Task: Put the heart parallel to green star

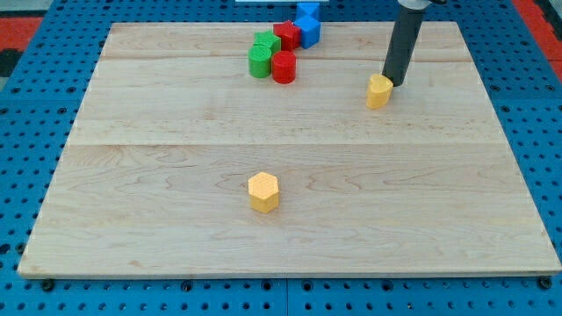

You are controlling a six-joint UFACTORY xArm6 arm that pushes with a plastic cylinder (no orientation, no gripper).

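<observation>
On the pale wooden board (290, 219), which lies on a blue perforated table (26, 158), my tip (392, 84) rests at the lower end of the straight dark rod (404, 48). There is no hand here to open, clench or grasp anything: the rod simply ends in the tip, which sits just beside the small yellow heart-shaped block (378, 90), at about its 1 o'clock, touching it or very nearly so; I cannot tell which.

That yellow heart-shaped block stands at roughly 2 o'clock from the board's centre, well apart from the other blocks. A yellow hexagonal block (263, 191) sits alone at about 6 o'clock from the board's centre, a little below the view's middle.

Towards 12 o'clock, near the board's far edge, a cluster of blocks is packed together. A green block (259, 61) is the cluster's left-most piece, with a second green block (267, 42) touching it at its 1 o'clock; which of these is the star I cannot make out. A red cylinder-like block (284, 67) sits just beside the first green block at its 3 o'clock. Another red block (287, 35) lies at 12 o'clock from the cylinder, and a blue block (307, 31) touches it at its 3 o'clock. A further blue block (308, 9) sits behind that one, cut off by the view's top.
</observation>
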